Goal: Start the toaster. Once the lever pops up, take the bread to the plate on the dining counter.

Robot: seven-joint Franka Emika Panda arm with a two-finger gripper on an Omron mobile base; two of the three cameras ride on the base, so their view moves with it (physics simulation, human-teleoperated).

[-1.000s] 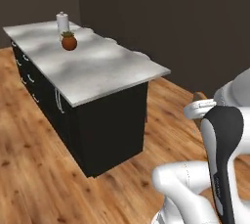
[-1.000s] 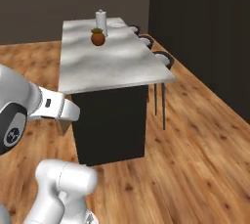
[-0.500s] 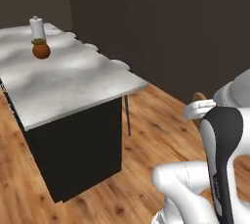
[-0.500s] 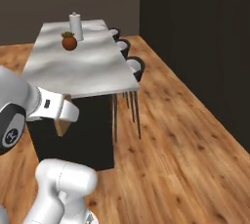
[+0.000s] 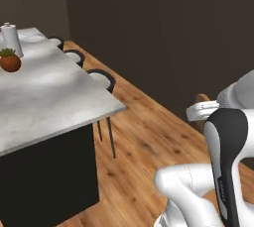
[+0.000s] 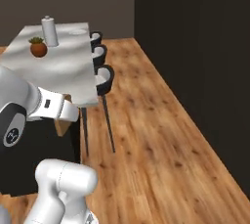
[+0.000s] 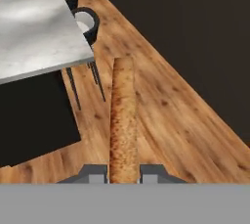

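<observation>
Since the earlier frames the whole scene has swung leftward in both base views, which is the base turning, not the furniture shifting; the arm's pose looks the same.

Nearest, the gripper is clamped on the bread, whose thin brown edge runs straight up the hand view between the two dark tips. In the left base view the bread peeks out tan behind the white wrist; in the right base view it hangs below the wrist, in front of the island's dark base.

Beyond the hand lies bare wood floor, an open lane running between the island and the dark wall on the right.

The dining counter presents its near corner and straight long edge to the robot, with the pale marble top overhanging the dark base. Three dark stools are tucked along the long edge that faces the open lane, their thin legs reaching the floor.

Farther along the top stand a small orange potted plant and, just behind it, a pale upright canister. At the far end rests the plate, white on the marble, well apart from the bread.
</observation>
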